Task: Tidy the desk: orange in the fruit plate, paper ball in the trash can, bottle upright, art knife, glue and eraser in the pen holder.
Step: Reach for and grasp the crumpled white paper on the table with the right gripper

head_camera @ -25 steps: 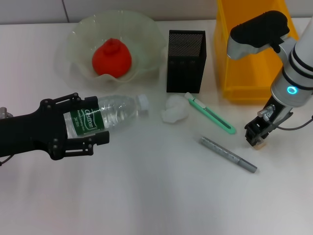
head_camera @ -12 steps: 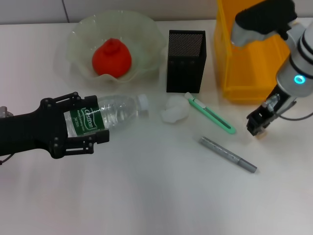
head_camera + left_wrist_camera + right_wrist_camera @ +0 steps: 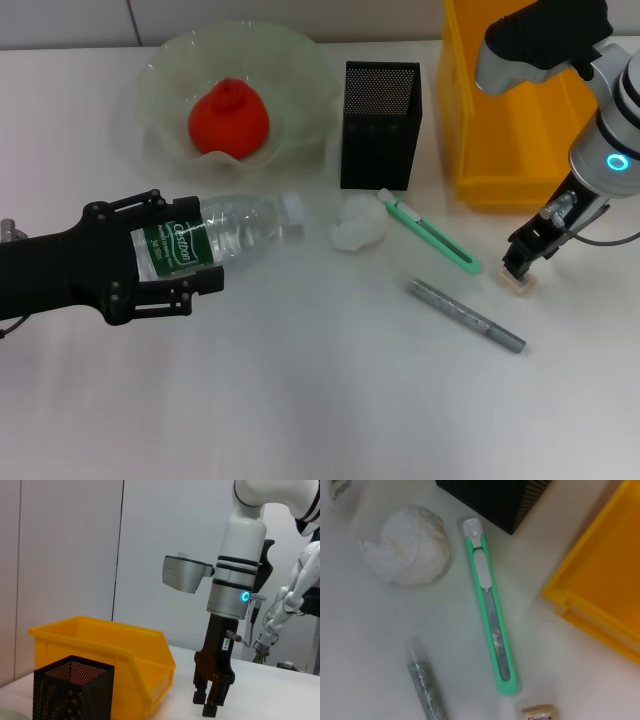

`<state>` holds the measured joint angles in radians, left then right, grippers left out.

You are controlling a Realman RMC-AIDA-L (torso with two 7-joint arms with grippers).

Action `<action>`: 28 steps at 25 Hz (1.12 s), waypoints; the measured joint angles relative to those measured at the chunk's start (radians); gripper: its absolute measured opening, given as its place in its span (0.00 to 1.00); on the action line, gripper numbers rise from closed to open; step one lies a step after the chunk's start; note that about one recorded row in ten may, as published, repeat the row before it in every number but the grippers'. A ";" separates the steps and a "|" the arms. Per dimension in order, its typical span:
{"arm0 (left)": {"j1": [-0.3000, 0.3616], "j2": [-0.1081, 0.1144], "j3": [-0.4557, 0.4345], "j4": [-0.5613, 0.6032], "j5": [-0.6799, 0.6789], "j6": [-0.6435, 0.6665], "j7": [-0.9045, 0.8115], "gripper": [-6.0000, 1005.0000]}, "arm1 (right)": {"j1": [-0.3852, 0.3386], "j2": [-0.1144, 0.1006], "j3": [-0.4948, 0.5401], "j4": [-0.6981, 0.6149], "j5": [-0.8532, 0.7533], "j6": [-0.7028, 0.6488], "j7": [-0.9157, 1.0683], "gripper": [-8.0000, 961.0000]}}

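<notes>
Orange [image 3: 228, 118] sits in plate [image 3: 160, 70]. Left gripper [image 3: 165, 257] clasps the lying bottle [image 3: 225, 232]; right gripper [image 3: 522, 268], finger state unclear, hovers over eraser [image 3: 519, 286]. Ball [image 3: 358, 226], knife [image 3: 432, 233], glue [image 3: 466, 315] remain.

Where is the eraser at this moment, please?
In the head view the eraser lies on the table on the robot's right, directly under the right gripper, just past the tip of the green art knife.

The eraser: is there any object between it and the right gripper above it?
No. The right gripper hangs just over the eraser, with nothing visible between them. The art knife and the glue lie to the side, apart from it.
</notes>
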<state>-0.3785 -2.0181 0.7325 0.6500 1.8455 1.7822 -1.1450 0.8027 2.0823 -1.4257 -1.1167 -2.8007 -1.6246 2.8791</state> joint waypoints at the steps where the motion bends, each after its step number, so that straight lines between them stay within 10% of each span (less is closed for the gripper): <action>1: -0.001 0.001 0.000 0.000 0.000 0.000 -0.002 0.84 | 0.000 0.000 0.000 0.000 0.000 0.000 0.000 0.28; 9: -0.003 0.002 -0.002 0.002 0.000 -0.001 -0.003 0.84 | -0.022 0.001 -0.003 -0.112 0.104 0.005 -0.067 0.70; 28: -0.003 -0.002 -0.005 -0.001 0.000 -0.001 -0.005 0.83 | 0.086 0.006 -0.267 0.027 0.250 0.350 -0.120 0.78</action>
<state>-0.3814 -2.0197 0.7271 0.6488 1.8453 1.7809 -1.1503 0.8888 2.0887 -1.6932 -1.0893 -2.5503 -1.2750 2.7592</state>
